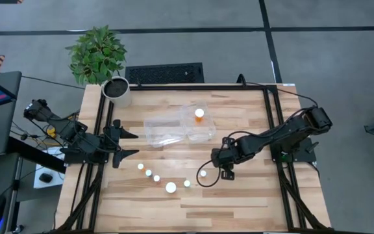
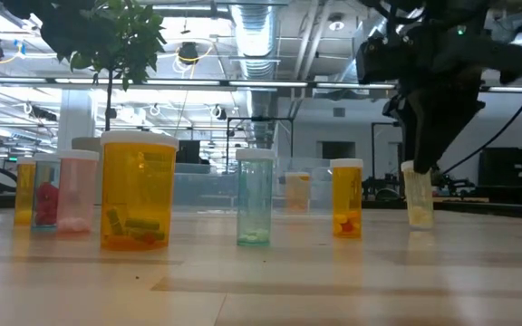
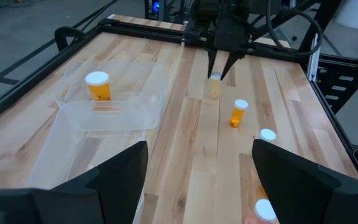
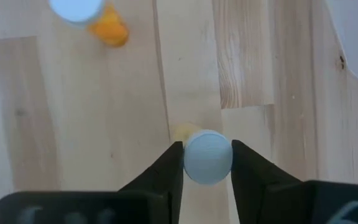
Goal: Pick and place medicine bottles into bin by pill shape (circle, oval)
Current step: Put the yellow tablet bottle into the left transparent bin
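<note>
My right gripper (image 1: pixel 222 160) is shut on a small pale bottle with a white cap (image 4: pixel 207 157), which also shows in the low view (image 2: pixel 418 195). Several more capped bottles stand upright in a curved row on the table (image 1: pixel 171 188), (image 1: pixel 149 173), (image 1: pixel 187 184). One orange bottle (image 1: pixel 199 116) stands in the right compartment of the clear bin (image 1: pixel 164 130). My left gripper (image 1: pixel 132 143) is open and empty at the table's left edge. My right gripper pinches the bottle's round white cap (image 4: pixel 207 171) between its two fingers, one on each side. The fingers come from above, pointing down. The bottle is upright below them, its base (image 2: pixel 419 223) at the table top; I cannot tell whether it is lifted.
A white pot (image 1: pixel 117 91) with a green plant stands at the far left corner. The nearest standing bottle (image 1: pixel 187 184) is just left of my right gripper. Black frame rails (image 1: pixel 271 123) run along the table's sides. Bare wood lies near the front edge (image 1: pixel 239 208).
</note>
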Tool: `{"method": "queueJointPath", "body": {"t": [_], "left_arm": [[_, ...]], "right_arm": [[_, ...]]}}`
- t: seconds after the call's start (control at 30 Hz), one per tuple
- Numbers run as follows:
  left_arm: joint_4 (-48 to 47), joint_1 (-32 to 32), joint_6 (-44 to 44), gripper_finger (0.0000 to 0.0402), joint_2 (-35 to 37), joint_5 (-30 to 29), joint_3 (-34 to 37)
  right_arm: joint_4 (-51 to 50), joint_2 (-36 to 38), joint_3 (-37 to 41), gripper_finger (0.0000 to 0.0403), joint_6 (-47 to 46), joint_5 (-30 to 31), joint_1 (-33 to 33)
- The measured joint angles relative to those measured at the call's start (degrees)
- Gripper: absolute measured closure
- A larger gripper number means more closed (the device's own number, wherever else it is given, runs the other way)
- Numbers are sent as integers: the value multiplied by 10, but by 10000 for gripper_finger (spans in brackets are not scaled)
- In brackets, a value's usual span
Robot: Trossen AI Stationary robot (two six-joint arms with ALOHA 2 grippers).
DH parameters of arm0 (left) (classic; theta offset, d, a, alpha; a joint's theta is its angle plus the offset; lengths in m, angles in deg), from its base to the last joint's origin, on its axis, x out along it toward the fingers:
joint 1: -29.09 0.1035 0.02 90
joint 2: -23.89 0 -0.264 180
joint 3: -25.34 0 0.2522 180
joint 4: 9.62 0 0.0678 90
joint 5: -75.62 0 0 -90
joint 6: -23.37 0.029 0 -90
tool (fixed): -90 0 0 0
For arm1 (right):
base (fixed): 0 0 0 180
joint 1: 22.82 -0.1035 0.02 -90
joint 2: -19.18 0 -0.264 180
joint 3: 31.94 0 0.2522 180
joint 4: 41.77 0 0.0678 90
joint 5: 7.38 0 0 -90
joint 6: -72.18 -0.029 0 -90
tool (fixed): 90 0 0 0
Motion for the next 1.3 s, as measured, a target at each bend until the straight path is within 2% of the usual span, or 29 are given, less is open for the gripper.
{"method": "queueJointPath", "body": {"t": [0.23,0.47,0.67,0.8,1.07,1.3], "left_arm": [[0,0,0,119,0,0,0],[0,0,0,119,0,0,0],[0,0,0,119,0,0,0],[0,0,0,119,0,0,0],[0,0,0,119,0,0,0],[0,0,-1,119,0,1,0]], "right_arm": [[-59,18,-73,290,44,0,17],[-71,12,-173,290,164,16,69],[4,12,-216,290,253,32,125],[67,9,-219,290,309,32,150],[145,-44,-226,289,370,31,187],[112,-154,-336,289,402,29,212]]}}
